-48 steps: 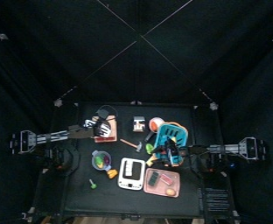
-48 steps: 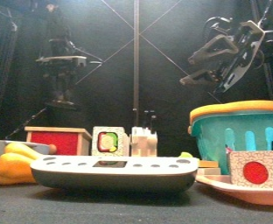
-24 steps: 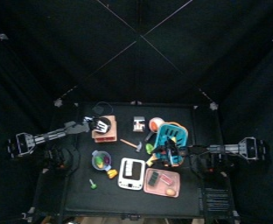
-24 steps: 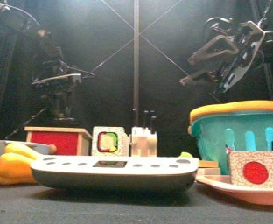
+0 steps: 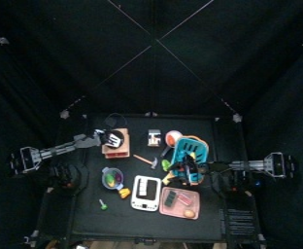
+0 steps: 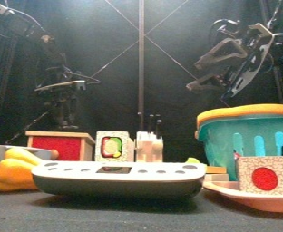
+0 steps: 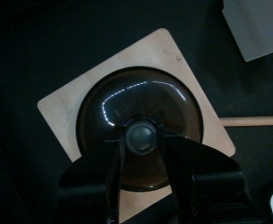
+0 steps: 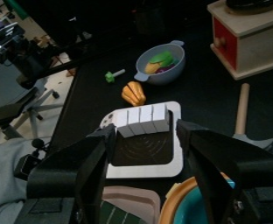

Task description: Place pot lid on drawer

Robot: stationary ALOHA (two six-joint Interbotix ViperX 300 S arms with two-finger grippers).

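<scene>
Drawer (image 7: 74,101) showing salmon-tan up top, red on the front face. Pot lid (image 7: 145,109) gleaming dark brown w/ grey knob. Basket (image 6: 247,136) glowing teal w/ orange rim. Bowl (image 8: 168,59) looking grey-blue, green & yellow bits inside. Toy cooktop showing white w/ dark grid centre.

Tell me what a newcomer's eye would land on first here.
In the left wrist view, the dark domed pot lid sits on the tan drawer, the open left gripper above its knob. In the front view, the teal basket with orange rim fills the right, the right arm hanging behind it.
</scene>
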